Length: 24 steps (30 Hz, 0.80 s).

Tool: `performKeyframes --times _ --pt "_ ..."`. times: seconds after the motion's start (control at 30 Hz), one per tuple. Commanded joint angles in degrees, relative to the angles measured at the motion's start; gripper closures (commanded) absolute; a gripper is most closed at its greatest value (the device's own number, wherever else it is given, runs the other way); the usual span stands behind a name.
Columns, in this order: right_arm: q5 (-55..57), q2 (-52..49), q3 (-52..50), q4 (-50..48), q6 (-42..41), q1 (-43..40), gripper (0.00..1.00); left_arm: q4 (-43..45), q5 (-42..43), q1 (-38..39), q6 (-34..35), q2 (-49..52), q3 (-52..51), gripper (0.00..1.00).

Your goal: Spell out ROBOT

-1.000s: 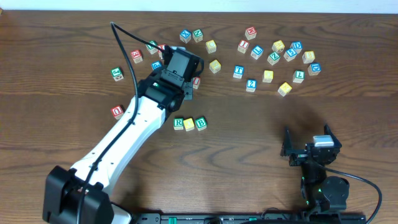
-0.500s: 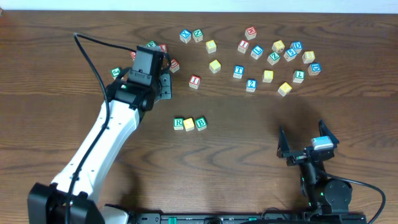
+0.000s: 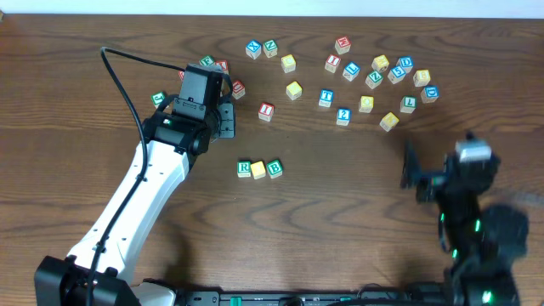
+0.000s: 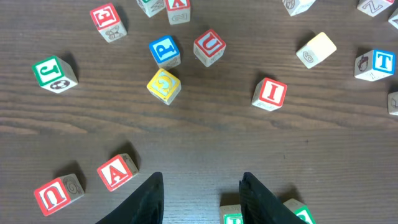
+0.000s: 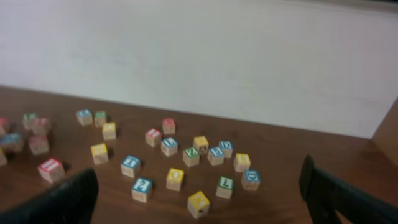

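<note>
The left end effector (image 3: 224, 119) has drawn away toward 9 o'clock in the last second, and the red I cube (image 3: 266, 110), which it was partly hiding, lies free again on the bench (image 3: 68, 85). Its two fingers stand partly apart with nothing between them (the wrist view shows only the bench and a cube lying on it below the gap). At its 5 o'clock the word is begun: the R cube (image 3: 244, 168), a yellow-topped cube (image 3: 258, 169) serving as the first O, and the B cube (image 3: 274, 167) touch side by side in one row. So I judge that three letters are placed and two are missing. Toward 1 o'clock from this row wait a second yellow cube (image 3: 293, 89) and, at its 3 o'clock, the blue T cube (image 3: 325, 98), each apart from its neighbours. Far at 3 o'clock of the row, the right end effector (image 3: 414, 174) has risen from the near edge toward 12 o'clock, blurred by motion, its jaws fully wide and empty. It seems the right arm now takes over the fetching, since the remaining letters lie nearer its side.
</note>
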<state>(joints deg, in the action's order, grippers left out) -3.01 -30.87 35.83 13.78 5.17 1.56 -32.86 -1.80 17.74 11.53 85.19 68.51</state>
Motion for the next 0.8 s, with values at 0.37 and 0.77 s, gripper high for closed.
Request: performKeyframes --times 0.37,0.77 --pt "-14.19 -38.49 33.03 20.57 0.7 -0.35 0.01 -0.07 -0.2 -0.09 -1.03 -0.63 -0.76 0.61" --pt "2.32 -53.16 46.62 31.06 -7.1 2.29 0.01 0.0 -0.31 -0.09 -1.03 -0.63 -0.76 0.38"
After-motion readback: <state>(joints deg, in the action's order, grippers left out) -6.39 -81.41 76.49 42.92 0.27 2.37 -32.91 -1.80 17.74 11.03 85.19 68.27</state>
